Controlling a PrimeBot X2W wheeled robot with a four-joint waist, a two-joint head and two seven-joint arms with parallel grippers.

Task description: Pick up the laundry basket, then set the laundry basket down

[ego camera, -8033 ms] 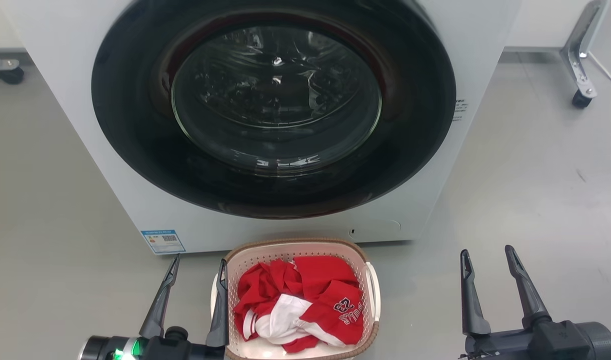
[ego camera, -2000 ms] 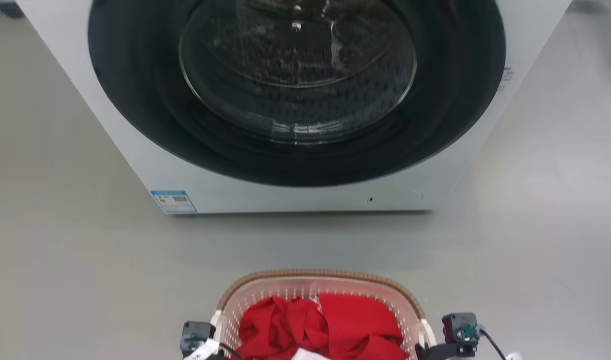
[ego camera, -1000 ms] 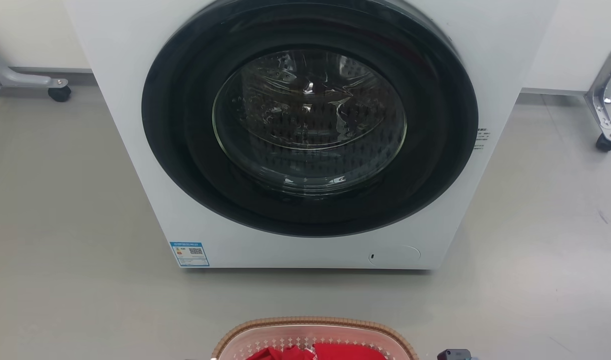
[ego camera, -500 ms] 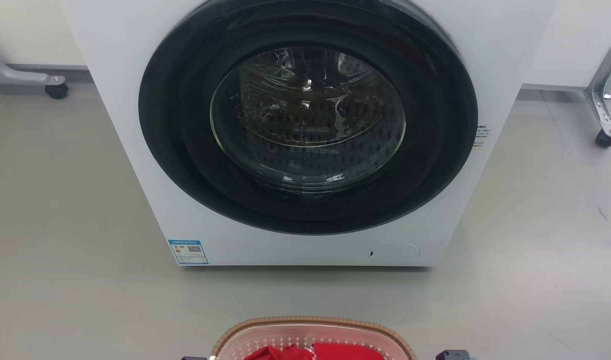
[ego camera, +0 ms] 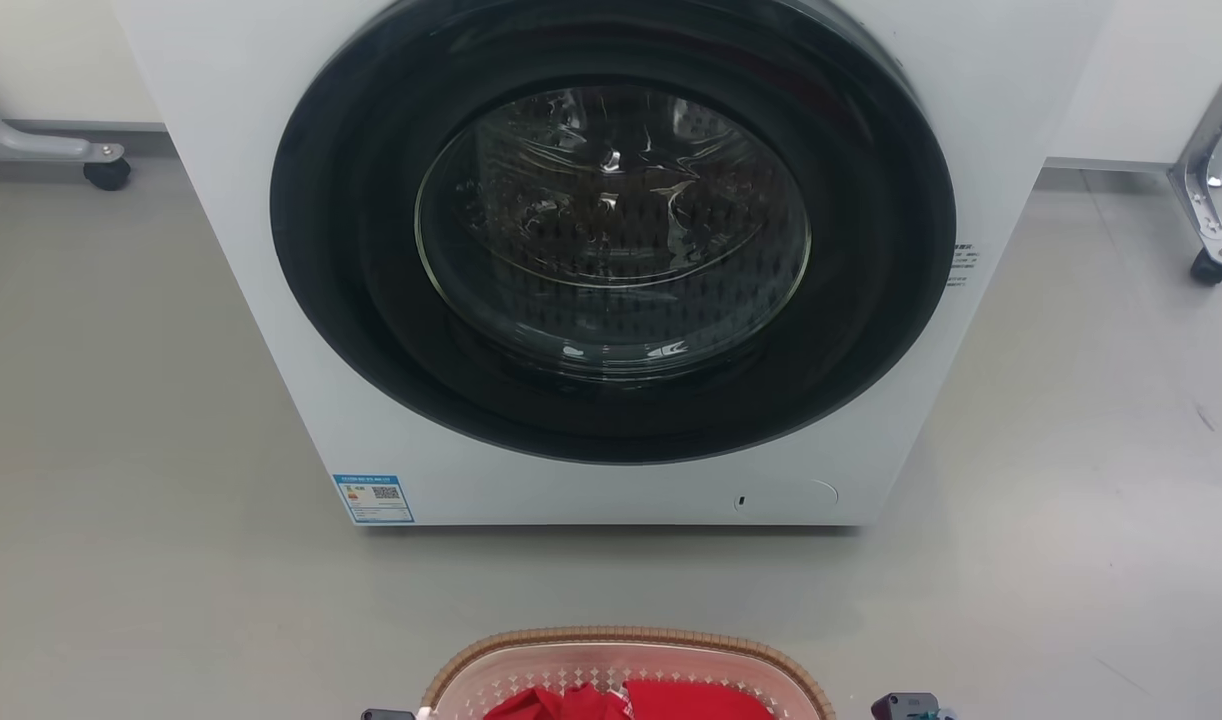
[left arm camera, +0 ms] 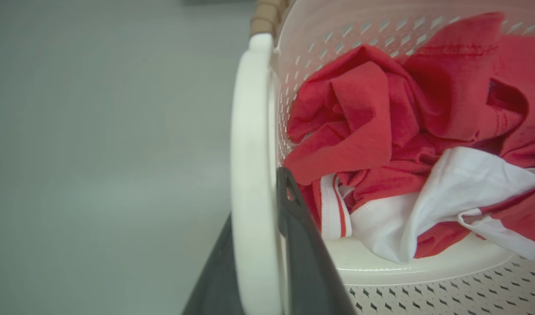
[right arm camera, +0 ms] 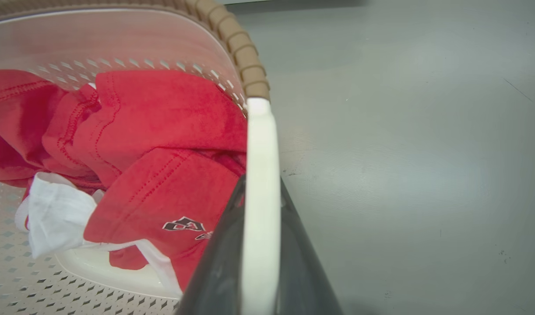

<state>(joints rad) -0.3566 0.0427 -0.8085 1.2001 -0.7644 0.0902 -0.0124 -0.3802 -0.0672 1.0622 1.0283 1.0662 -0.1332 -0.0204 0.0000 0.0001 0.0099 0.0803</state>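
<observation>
Since eight seconds ago the laundry basket has come away from the washer's foot. Closest in, the left gripper clamps its left handle and the right gripper clamps its right handle. Red-and-white clothes lie inside. Grey floor separates it from the washer.

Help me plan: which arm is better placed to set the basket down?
Neither alone: left gripper and right gripper each clamp a handle of the laundry basket; probably lower with both.
</observation>
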